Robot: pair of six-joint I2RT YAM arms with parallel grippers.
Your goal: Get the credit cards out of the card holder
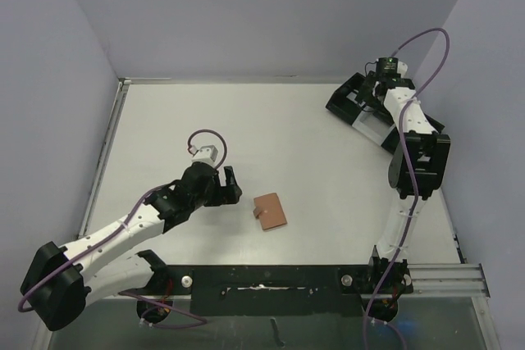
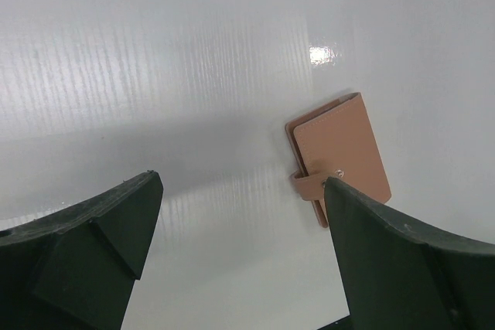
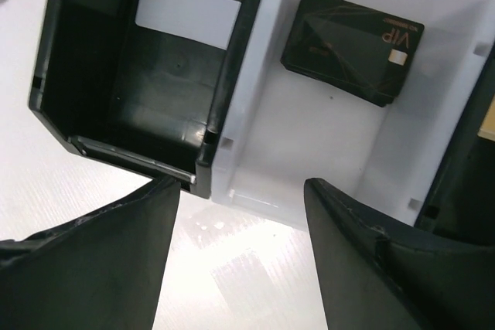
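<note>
Right gripper [image 3: 241, 187] spread, black card [image 3: 352, 48] lettered VIP, lying in tray [image 3: 232, 67]

Black tray [image 1: 343, 97] with white middle compartment sits far right on white table [image 1: 246, 129].

The closed wallet [image 2: 340, 152] is lying flat on the white table [image 2: 155, 75], its tab [image 2: 308, 183] snapped shut. The left gripper [image 2: 241, 187] is hovering near it, jaws wide apart and empty, one jaw hiding the wallet's near corner.
</note>
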